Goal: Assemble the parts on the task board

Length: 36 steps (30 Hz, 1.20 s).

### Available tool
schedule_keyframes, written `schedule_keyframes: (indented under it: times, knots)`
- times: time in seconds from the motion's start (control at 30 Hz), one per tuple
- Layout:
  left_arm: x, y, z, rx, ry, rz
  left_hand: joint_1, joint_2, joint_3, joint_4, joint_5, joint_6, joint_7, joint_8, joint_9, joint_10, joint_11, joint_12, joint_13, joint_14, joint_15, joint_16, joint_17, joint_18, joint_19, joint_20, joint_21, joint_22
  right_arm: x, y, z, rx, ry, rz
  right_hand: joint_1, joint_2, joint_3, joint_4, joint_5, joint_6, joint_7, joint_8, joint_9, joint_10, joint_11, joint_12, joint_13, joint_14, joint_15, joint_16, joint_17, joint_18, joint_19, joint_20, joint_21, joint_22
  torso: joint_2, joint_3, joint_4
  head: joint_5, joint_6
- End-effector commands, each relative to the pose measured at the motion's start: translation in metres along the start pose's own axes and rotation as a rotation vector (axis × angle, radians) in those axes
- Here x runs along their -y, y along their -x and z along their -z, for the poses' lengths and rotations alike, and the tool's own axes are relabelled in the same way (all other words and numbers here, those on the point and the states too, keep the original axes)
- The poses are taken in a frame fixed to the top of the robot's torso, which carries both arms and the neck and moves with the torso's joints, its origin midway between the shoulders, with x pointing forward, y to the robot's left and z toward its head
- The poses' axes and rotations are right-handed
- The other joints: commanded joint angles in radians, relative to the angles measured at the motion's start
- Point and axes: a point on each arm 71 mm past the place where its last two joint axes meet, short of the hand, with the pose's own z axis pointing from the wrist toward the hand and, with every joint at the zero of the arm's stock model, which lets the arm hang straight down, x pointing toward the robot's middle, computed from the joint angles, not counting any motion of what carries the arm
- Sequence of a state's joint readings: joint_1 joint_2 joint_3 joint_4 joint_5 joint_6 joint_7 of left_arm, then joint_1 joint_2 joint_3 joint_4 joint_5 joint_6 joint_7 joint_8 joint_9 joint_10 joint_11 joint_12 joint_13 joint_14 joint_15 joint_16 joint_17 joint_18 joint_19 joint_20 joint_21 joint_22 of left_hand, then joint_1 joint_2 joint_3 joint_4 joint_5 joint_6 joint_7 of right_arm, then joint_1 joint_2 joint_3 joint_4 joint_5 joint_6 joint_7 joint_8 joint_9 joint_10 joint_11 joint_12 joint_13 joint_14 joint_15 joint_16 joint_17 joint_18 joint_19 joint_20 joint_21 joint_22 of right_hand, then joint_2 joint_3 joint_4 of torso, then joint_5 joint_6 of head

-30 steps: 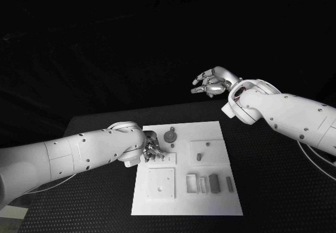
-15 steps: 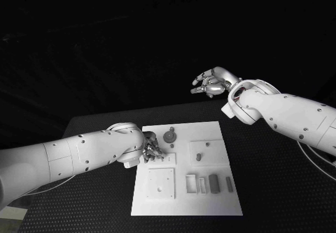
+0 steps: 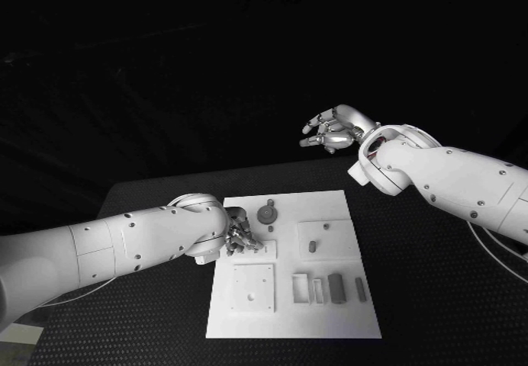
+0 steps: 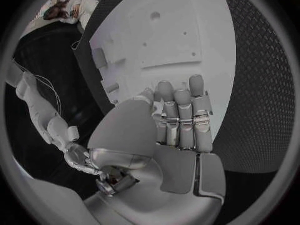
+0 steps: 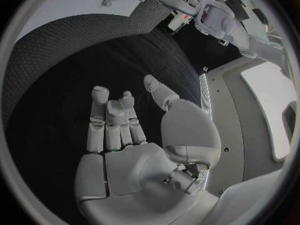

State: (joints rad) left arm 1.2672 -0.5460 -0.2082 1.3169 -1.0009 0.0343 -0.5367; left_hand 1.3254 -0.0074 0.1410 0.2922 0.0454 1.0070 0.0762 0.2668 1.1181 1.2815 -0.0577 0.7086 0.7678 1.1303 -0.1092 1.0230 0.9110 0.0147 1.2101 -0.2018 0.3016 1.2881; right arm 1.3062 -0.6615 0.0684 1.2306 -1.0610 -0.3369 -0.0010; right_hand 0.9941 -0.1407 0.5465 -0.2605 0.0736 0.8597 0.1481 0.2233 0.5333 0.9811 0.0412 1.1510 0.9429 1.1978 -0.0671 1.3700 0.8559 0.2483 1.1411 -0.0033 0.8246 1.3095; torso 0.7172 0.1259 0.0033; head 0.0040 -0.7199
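1 task board (image 3: 330, 320), 2 hands, left hand (image 3: 240, 242) fingers' hold unclear, right hand (image 3: 333, 126) raised, fingers apart, empty

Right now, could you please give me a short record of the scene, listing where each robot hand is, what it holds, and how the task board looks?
left robot hand: low over the left edge of the task board, fingers at a narrow oblong plate; whether it grips a part cannot be told
right robot hand: raised beyond the far edge of the table, fingers spread, holding nothing
round part: near the board's far end
upright parts: in a row near the board's right edge
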Motion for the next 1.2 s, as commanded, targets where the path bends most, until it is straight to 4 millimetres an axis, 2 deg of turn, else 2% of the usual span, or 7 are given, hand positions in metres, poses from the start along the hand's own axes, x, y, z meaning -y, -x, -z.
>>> schedule_keyframes:
  times: [0.03, 0.47, 1.13, 1.2]
  knots:
    - [0.0019, -0.0004, -0.0003, 0.02, -0.009, -0.023, -0.012, -0.002, -0.003, 0.0, 0.003, 0.159, -0.052, -0.007, -0.001, -0.022, -0.017, 0.007, -0.002, -0.008, -0.001, 0.008, -0.002, 0.004, 0.006, -0.002, -0.004, 0.002, -0.0011, -0.0009, 0.0001, -0.012, 0.007, -0.001, -0.003, 0.008, -0.004, 0.001, 0.002, -0.002, 0.007, -0.002, -0.001, -0.006, 0.001, 0.003, -0.002, -0.008, -0.001, 0.001, 0.001, 0.014, 0.0, -0.003, -0.005, 0.014, 0.0, 0.0, -0.0003, 0.001, 0.0]
    - [0.0011, -0.0046, -0.0027, 0.007, -0.002, -0.029, -0.021, 0.004, 0.006, 0.0, 0.003, 0.169, -0.056, -0.01, -0.002, -0.014, -0.022, 0.016, 0.0, -0.002, -0.005, 0.024, -0.011, 0.005, 0.018, -0.006, -0.004, 0.008, -0.0009, -0.001, 0.0001, -0.013, 0.006, -0.001, -0.003, 0.008, -0.005, 0.001, 0.002, -0.002, 0.007, -0.002, -0.002, -0.007, 0.001, 0.003, -0.002, -0.008, 0.0, 0.001, 0.001, 0.014, 0.0, -0.003, -0.006, 0.014, 0.0, 0.0002, -0.0004, 0.0, -0.001]
    - [-0.0011, -0.0044, -0.0032, 0.013, 0.001, -0.059, -0.074, 0.002, 0.013, 0.0, 0.003, 0.179, -0.059, -0.019, -0.003, -0.011, -0.026, 0.032, 0.004, -0.003, -0.011, 0.053, -0.028, 0.004, 0.028, -0.012, -0.006, 0.023, -0.0007, -0.0008, 0.0007, -0.016, 0.007, -0.001, -0.004, 0.008, -0.005, 0.002, 0.002, -0.002, 0.007, -0.002, -0.002, -0.007, 0.001, 0.003, -0.002, -0.008, 0.0, 0.001, 0.001, 0.014, -0.001, -0.003, -0.006, 0.014, 0.0, 0.0001, -0.0004, 0.0, -0.001]
    - [-0.0013, -0.0046, -0.0032, 0.009, -0.001, -0.061, -0.083, 0.005, 0.016, 0.0, 0.004, 0.177, -0.059, -0.029, -0.015, -0.012, -0.026, 0.032, 0.002, -0.005, -0.011, 0.056, -0.034, 0.004, 0.026, -0.013, -0.008, 0.026, -0.0005, -0.0007, 0.0007, -0.016, 0.006, -0.001, -0.004, 0.008, -0.005, 0.002, 0.002, -0.002, 0.007, -0.002, -0.002, -0.007, 0.001, 0.003, -0.002, -0.008, 0.0, 0.001, 0.001, 0.014, -0.001, -0.003, -0.006, 0.014, 0.0, 0.0001, -0.0002, 0.0, -0.001]
